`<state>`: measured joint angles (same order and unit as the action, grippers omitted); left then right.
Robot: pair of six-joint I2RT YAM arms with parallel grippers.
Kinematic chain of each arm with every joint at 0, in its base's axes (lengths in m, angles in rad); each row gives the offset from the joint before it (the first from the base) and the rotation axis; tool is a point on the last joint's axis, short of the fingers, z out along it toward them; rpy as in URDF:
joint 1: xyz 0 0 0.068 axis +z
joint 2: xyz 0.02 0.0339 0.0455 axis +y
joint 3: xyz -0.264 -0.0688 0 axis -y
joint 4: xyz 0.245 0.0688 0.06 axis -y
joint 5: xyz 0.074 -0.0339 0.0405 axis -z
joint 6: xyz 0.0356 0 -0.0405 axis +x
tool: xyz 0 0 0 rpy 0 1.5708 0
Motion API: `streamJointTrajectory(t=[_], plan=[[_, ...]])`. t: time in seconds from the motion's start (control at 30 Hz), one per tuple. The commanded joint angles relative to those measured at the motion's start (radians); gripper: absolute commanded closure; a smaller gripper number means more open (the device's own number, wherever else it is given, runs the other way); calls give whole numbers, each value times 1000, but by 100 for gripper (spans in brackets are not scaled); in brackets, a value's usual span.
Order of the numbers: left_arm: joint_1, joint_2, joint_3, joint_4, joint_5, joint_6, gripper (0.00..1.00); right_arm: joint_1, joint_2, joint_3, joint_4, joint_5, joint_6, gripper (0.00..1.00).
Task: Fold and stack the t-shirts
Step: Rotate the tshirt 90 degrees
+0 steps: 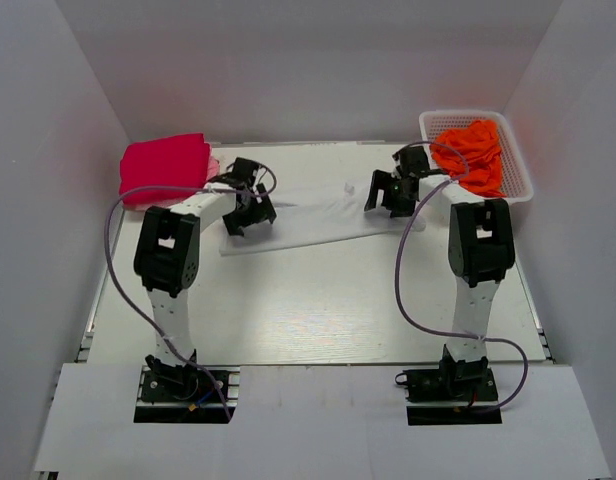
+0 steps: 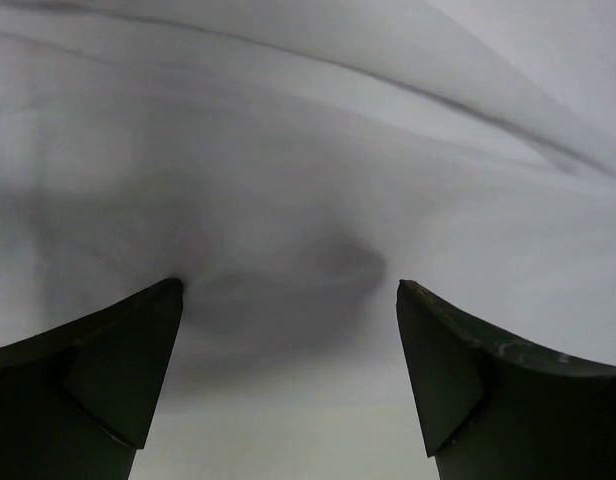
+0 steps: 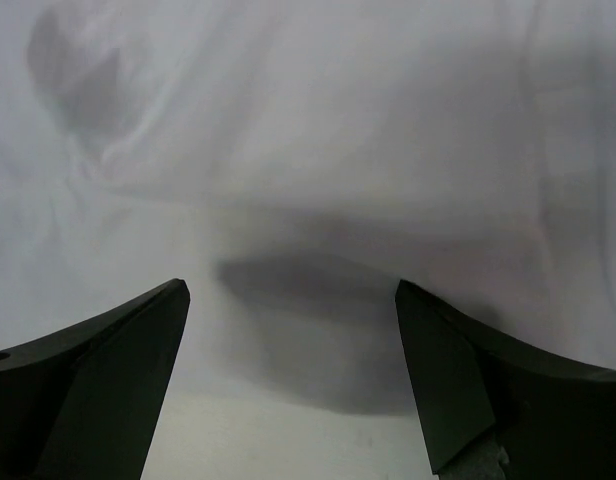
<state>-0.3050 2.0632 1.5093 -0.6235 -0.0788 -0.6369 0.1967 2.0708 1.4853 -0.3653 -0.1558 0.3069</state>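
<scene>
A white t-shirt [image 1: 318,222] lies folded into a long strip across the back middle of the table. My left gripper [image 1: 250,214] hangs open over its left end, and the left wrist view shows only white cloth [image 2: 288,180] between the spread fingers. Over the strip's right end my right gripper [image 1: 390,195] is open too, above wrinkled white cloth [image 3: 308,150], holding nothing. A crimson-pink folded t-shirt [image 1: 165,168] rests at the back left with a paler pink edge [image 1: 214,166] beside it. Bright orange t-shirts [image 1: 474,152] fill the basket.
A white plastic lattice basket [image 1: 518,180] stands at the back right corner. White walls close in the table [image 1: 318,310] on three sides. Purple cables loop from both arms.
</scene>
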Motion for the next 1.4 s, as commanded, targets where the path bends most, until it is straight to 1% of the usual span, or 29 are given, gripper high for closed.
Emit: streamJointTrajectory(t=[0.0, 0.03, 0.07, 0.1, 0.13, 0.17, 0.2, 0.23, 0.27, 0.3, 0.33, 0.4, 0.53, 0.57, 0.6, 0.7, 0.77, 0.8, 0.83, 0.87, 0.9, 0.93, 0.97, 1.0, 1.07, 1.13, 1.2, 1.33, 1.37], plan=[[-51, -102, -226, -105, 68, -26, 2, -2, 103, 113, -4, 21, 46, 10], [-95, -168, -280, -105, 118, -26, 2, 6, 123, 180, 5, -19, 43, 10], [-120, -204, -396, -32, 287, -26, 5, 10, 159, 202, 17, -65, 44, 10], [-147, -234, -447, 2, 385, -26, 6, 13, 202, 223, 67, -86, 55, 10], [-213, -276, -484, 25, 536, -35, 6, 23, 244, 296, 87, -146, 52, 10], [-250, -293, -504, 25, 574, -52, 6, 29, 265, 325, 139, -180, 51, 10], [-291, -305, -505, 9, 603, -52, 6, 33, 311, 360, 146, -207, 51, 10], [-334, -316, -488, 8, 658, -52, 6, 49, 366, 497, 140, -221, 37, 10], [-414, -316, -447, 8, 700, -52, 5, 62, 392, 544, 129, -244, 31, 10], [-451, -316, -425, 57, 752, -52, 5, 73, 438, 587, 126, -336, 25, 10], [-485, -316, -407, 98, 858, -38, 5, 82, 445, 663, 132, -362, 17, 10], [-557, -316, -342, 134, 901, 23, 2, 110, 411, 665, 193, -418, -28, 10], [-568, -307, -149, -34, 805, 149, 0, 124, 290, 597, 184, -364, -109, 10], [-577, -324, -127, -47, 754, 173, 0, 125, 244, 583, 175, -325, -114, 10], [-577, -342, -114, -47, 754, 174, 0, 119, 203, 554, 175, -312, -133, 10], [-548, -435, -104, -85, 641, 174, 0, 130, 113, 498, 128, -242, -137, 10], [-536, -501, -165, -94, 529, 163, 0, 156, 57, 431, 60, -176, -138, 10], [-536, -582, -199, -84, 440, 148, 0, 164, 23, 411, 24, -160, -128, 10], [-536, -624, -268, -84, 416, 105, 0, 176, 5, 388, 6, -130, -120, 10], [-522, -665, -296, -99, 360, 70, 0, 181, -35, 287, -6, -104, -95, 10], [-522, -704, -317, -122, 240, 34, 0, 187, -81, 249, -14, -82, -63, 10], [-511, -768, -348, -149, 168, -56, 0, 199, -103, 177, -17, -65, -31, 10], [-496, -790, -348, -270, 71, -146, 0, 205, -145, 141, -15, -27, -16, 10], [-496, -808, -360, -336, -104, -240, 0, 220, -179, 51, -23, -16, 1, 10], [-450, -850, -405, -445, -188, -367, 0, 248, -221, 1, -50, -4, 63, 10], [-413, -871, -437, -456, -203, -403, 0, 299, -238, -66, -66, 7, 75, 10], [-392, -906, -483, -423, -161, -403, 0, 340, -235, -104, -104, 38, 81, 10], [-342, -940, -561, -377, -139, -403, 0, 360, -170, -122, -127, 41, 107, 10], [-323, -940, -570, -361, -103, -403, 0, 362, -147, -111, -127, 45, 112, 10]])
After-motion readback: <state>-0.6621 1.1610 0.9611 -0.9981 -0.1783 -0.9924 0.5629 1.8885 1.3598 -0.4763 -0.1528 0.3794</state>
